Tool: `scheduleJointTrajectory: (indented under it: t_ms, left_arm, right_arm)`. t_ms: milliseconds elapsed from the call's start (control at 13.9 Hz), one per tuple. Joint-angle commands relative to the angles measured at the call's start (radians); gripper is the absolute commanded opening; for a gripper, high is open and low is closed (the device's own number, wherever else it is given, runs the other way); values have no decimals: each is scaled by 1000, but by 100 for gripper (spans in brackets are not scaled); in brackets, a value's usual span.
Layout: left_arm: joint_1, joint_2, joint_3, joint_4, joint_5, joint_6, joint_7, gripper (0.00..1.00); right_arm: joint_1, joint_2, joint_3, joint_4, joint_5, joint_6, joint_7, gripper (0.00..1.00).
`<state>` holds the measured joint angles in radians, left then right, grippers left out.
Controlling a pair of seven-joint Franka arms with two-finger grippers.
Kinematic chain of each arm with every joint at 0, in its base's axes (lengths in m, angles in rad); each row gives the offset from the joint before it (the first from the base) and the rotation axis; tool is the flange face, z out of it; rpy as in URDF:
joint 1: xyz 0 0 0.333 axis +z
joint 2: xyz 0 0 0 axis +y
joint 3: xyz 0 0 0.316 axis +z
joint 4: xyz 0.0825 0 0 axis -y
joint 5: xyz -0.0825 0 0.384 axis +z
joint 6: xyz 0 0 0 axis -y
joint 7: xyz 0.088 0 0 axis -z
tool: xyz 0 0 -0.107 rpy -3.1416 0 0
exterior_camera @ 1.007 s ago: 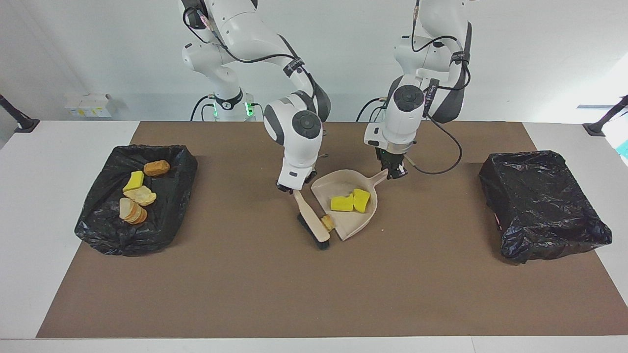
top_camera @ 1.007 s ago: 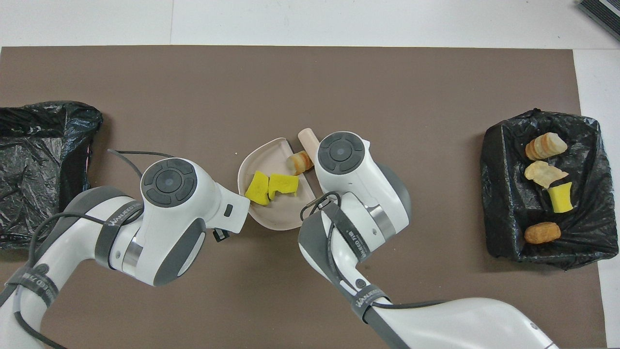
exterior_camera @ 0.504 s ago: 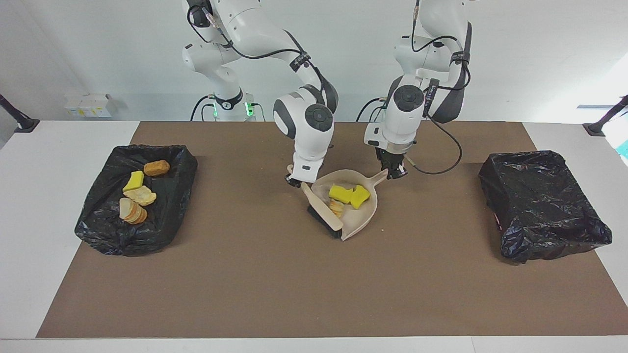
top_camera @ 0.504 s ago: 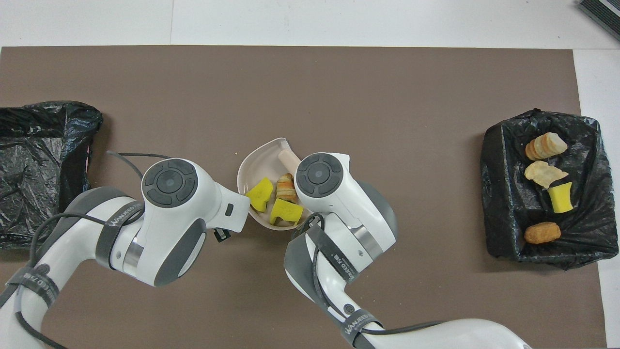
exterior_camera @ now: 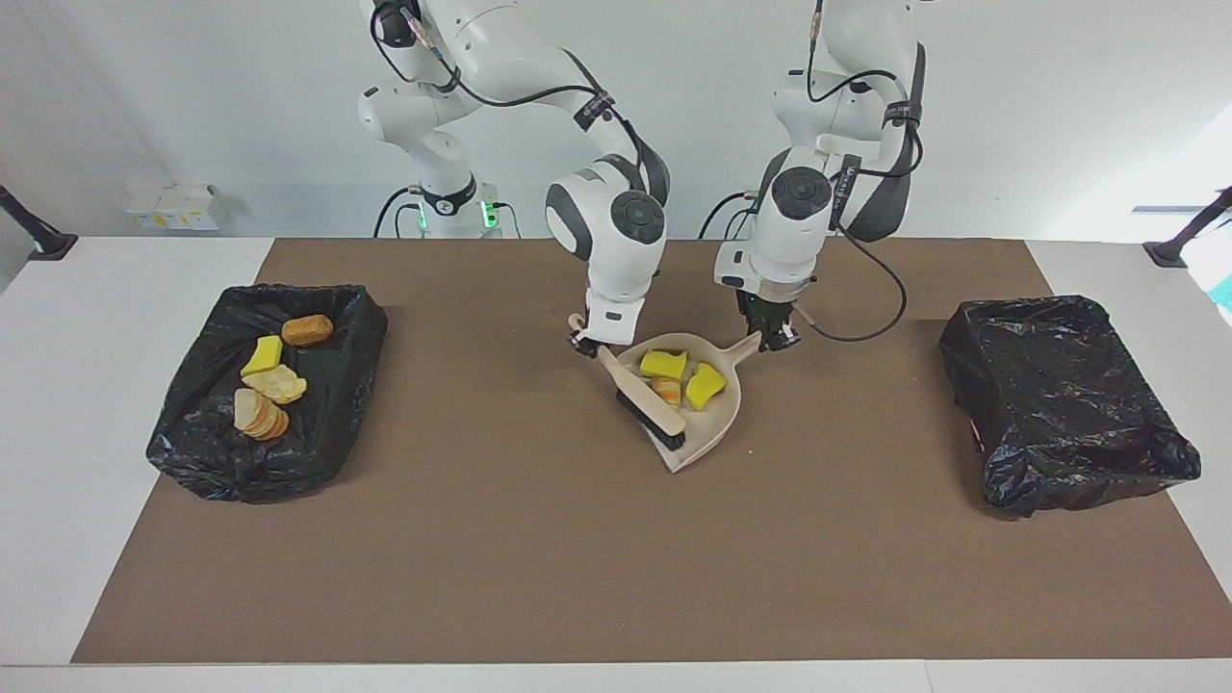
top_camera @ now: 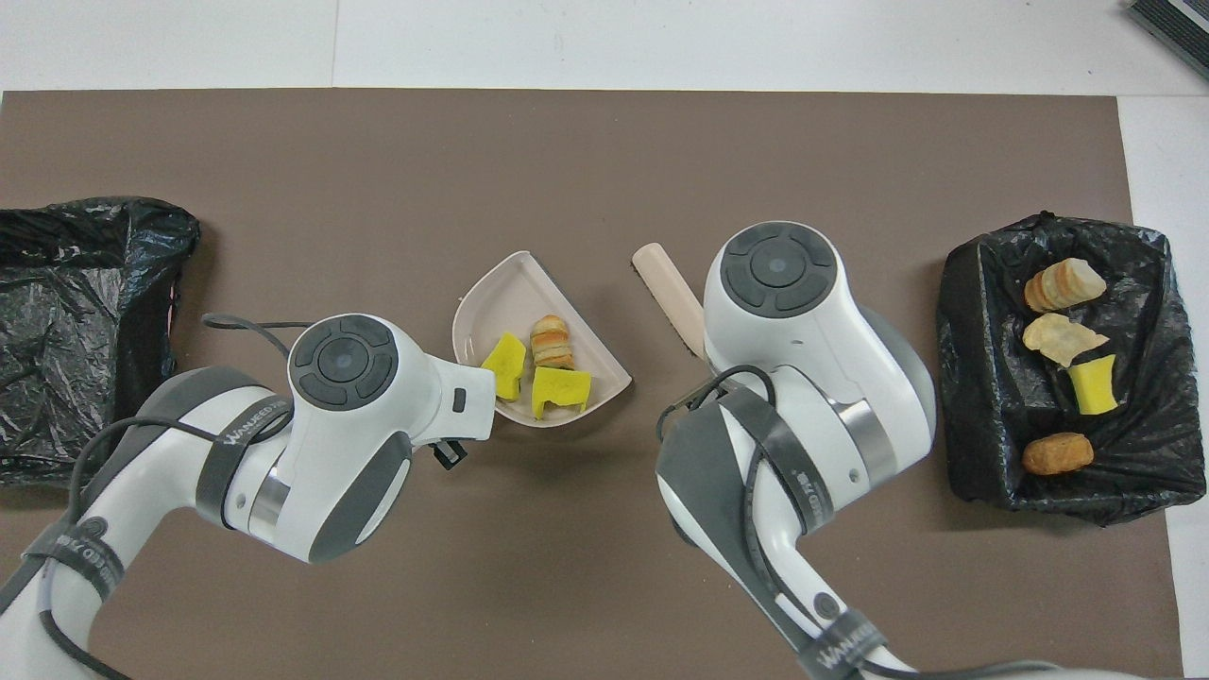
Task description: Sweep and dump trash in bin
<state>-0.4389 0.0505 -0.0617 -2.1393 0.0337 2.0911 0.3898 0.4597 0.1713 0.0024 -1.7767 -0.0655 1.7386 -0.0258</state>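
The beige dustpan (exterior_camera: 707, 423) sits mid-table and holds three pieces of trash: two yellow chunks (exterior_camera: 662, 364) (exterior_camera: 705, 385) and a striped bread piece (exterior_camera: 666, 391). My left gripper (exterior_camera: 773, 337) is shut on the dustpan's handle. My right gripper (exterior_camera: 584, 345) is shut on the handle of the beige brush (exterior_camera: 654, 412), whose black bristles lie across the pan's mouth in the facing view. In the overhead view the dustpan (top_camera: 491, 297) holds the same trash (top_camera: 550, 342), and the brush handle (top_camera: 666, 293) shows apart from the pan, toward the right arm's end. Both grippers are hidden there under the wrists.
A black bag-lined bin (exterior_camera: 318, 452) at the right arm's end holds several scraps; it also shows in the overhead view (top_camera: 973, 283). A second black bin (exterior_camera: 1059, 404) stands at the left arm's end. A tiny crumb (exterior_camera: 749, 452) lies on the brown mat beside the pan.
The brush pushed the bread piece from the pan's edge into the dustpan beside the yellow chunks. In the overhead view the right arm then carried the brush away toward its own end.
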Motion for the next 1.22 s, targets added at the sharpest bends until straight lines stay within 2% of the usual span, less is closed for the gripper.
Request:
scheduleJointTrajectory:
  t_ms: [0, 144, 288, 432, 576, 864, 1079, 1151]
  left_arm:
    - [5, -32, 13, 7, 6, 12, -46, 0]
    - [21, -52, 20, 28, 5, 7, -55, 0]
    - [75, -99, 22, 32, 5, 4, -58, 0]
    - [141, -142, 22, 36, 5, -15, -45, 0]
    - [196, -175, 23, 48, -3, -99, -35, 0]
    - [348, -178, 28, 126, -18, -209, 15, 0]
    - [538, -164, 36, 208, -93, -308, 24, 0]
    - [583, -158, 39, 231, -98, -313, 125, 0]
  right_arm:
    - [14, -72, 8, -20, 3, -82, 88, 0]
    - [45, -93, 21, -33, 9, -102, 252, 0]
    - [73, -113, 21, -65, 90, -90, 357, 0]
    - [103, -159, 21, -143, 141, -23, 414, 0]
    - [125, -190, 22, -197, 168, 30, 455, 0]
    - [272, -147, 24, -237, 184, 151, 659, 0]
    - [344, -121, 24, -239, 228, 177, 731, 0]
    - [368, -98, 24, -240, 228, 196, 763, 0]
